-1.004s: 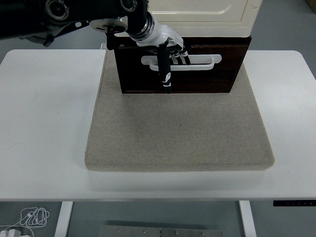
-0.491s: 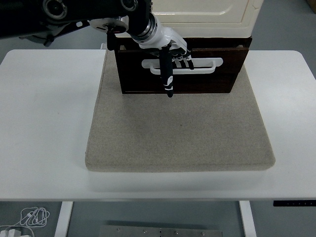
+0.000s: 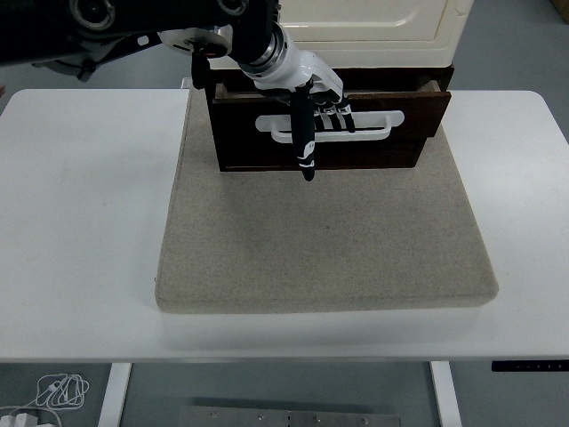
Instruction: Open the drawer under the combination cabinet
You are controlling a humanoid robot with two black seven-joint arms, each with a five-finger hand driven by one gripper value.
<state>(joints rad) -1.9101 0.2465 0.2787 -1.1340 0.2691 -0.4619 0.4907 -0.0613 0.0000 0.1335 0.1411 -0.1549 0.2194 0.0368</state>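
One drawer, its one white handle clasped by the left hand.

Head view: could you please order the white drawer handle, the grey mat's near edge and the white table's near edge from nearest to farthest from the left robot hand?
1. White drawer handle: the left robot hand is hooked on it.
2. Grey mat's near edge: below, mid-table.
3. White table's near edge: picture bottom.

Bright, even overhead light. White table nearly washed out, no hard glare. Soft shadow along the mat's near edge. Focus sharp throughout; no motion blur.
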